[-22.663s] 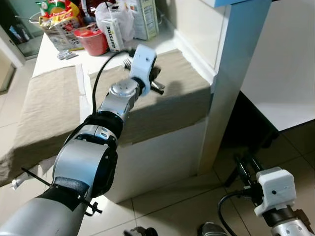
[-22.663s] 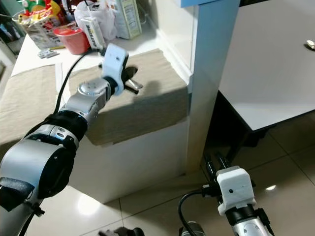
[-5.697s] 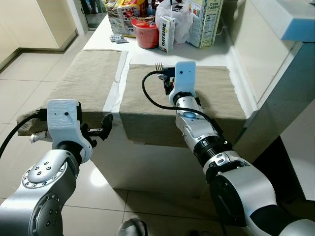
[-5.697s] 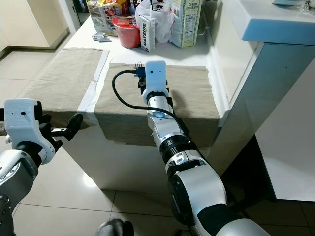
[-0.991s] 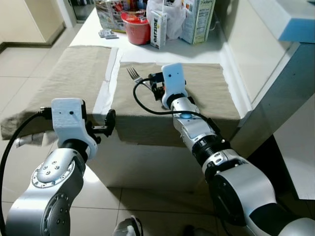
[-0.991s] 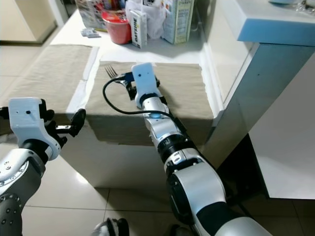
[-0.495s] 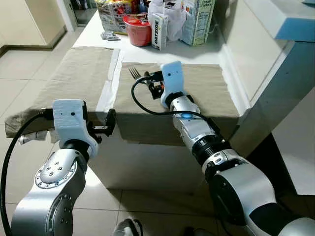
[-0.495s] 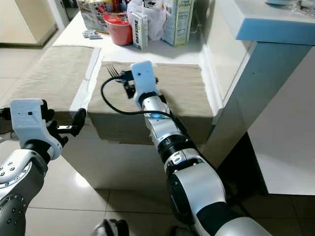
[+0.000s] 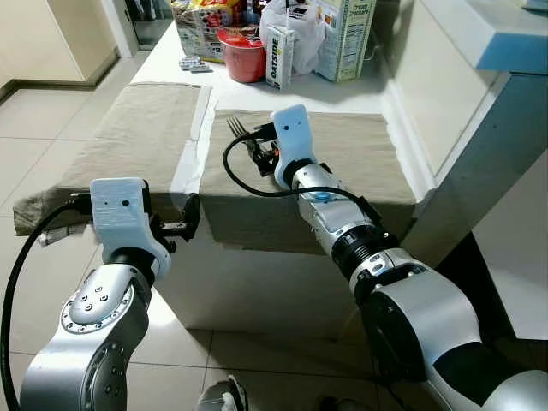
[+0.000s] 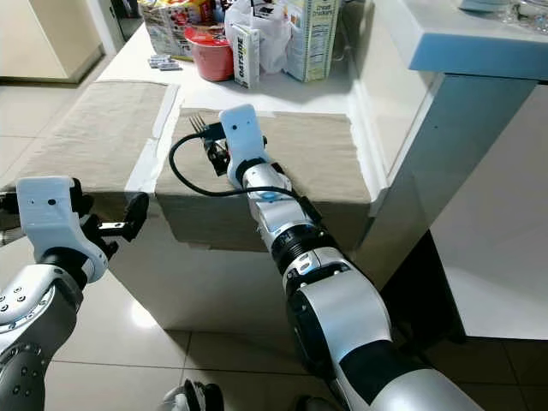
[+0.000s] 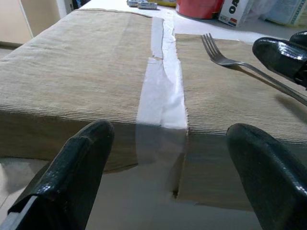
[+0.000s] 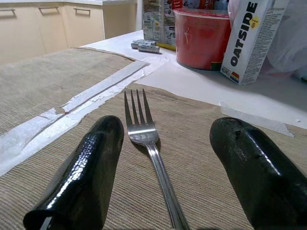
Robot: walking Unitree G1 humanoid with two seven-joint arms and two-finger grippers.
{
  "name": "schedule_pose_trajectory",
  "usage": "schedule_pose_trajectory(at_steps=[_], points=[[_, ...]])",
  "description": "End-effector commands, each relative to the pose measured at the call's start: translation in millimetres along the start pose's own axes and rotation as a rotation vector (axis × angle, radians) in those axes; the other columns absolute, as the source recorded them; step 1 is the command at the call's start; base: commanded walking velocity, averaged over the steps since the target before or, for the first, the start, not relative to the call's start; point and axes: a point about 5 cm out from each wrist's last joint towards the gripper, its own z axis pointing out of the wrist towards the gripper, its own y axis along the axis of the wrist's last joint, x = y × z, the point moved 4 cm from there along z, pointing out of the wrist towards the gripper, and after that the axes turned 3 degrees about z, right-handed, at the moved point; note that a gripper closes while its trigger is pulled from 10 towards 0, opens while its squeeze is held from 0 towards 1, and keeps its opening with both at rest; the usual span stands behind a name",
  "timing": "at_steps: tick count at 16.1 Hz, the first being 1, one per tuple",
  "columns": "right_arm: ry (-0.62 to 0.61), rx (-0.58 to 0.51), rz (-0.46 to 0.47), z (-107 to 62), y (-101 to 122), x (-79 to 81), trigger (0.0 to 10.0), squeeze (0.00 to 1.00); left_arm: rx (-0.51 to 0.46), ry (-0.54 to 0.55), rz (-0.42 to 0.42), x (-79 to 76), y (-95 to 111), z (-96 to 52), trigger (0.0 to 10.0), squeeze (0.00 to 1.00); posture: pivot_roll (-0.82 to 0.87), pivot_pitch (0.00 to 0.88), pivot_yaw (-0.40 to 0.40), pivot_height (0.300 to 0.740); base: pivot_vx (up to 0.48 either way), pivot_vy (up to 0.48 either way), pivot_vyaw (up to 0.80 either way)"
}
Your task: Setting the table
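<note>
The right gripper [image 12: 163, 191] reaches forward with jaws spread, while the left gripper [image 11: 168, 179] hangs lower, jaws apart.

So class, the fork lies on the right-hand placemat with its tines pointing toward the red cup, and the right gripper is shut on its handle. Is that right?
Not quite. The right gripper is open: in the right wrist view its fingers stand apart on either side of the fork, which lies free on the placemat, tines toward the red cup.

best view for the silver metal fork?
Right wrist view: the silver metal fork lies flat on the beige woven placemat, tines and neck sharp between the right gripper's open jaws. Left wrist view shows it side-on. The eye views show small tines beyond the wrist.
</note>
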Motion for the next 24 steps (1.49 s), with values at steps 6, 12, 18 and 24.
schedule_pose_trajectory(at_steps=[6, 12, 18, 24], points=[[0.058, 0.138, -0.017, -0.3, -20, 11.3, 10.0, 0.0, -0.004, 0.044, 0.008, 7.1, 3, -11.2, 10.0, 0.0, 0.25, 0.078, 0.014, 0.74, 0.0, 0.0, 0.0], [-0.003, 0.25, -0.046, -7.3, -44, 2.0, 10.0, 0.0, 0.007, 0.05, 0.002, 8.5, 2, -13.3, 10.0, 0.0, 0.25, 0.09, 0.016, 0.74, 0.0, 0.0, 0.0], [-0.015, 0.329, -0.026, -14.6, -65, 4.1, 0.0, 0.0, 0.016, 0.042, -0.012, 7.4, 2, -11.2, 10.0, 0.0, 0.24, 0.094, 0.017, 0.74, 0.0, 0.0, 0.0], [-0.006, 0.39, 0.037, -22.9, -84, 9.8, 0.0, 0.0, 0.033, 0.028, -0.047, 5.3, 1, -5.0, 10.0, 0.0, 0.21, 0.096, 0.021, 0.74, 0.0, 0.0, 0.0]])
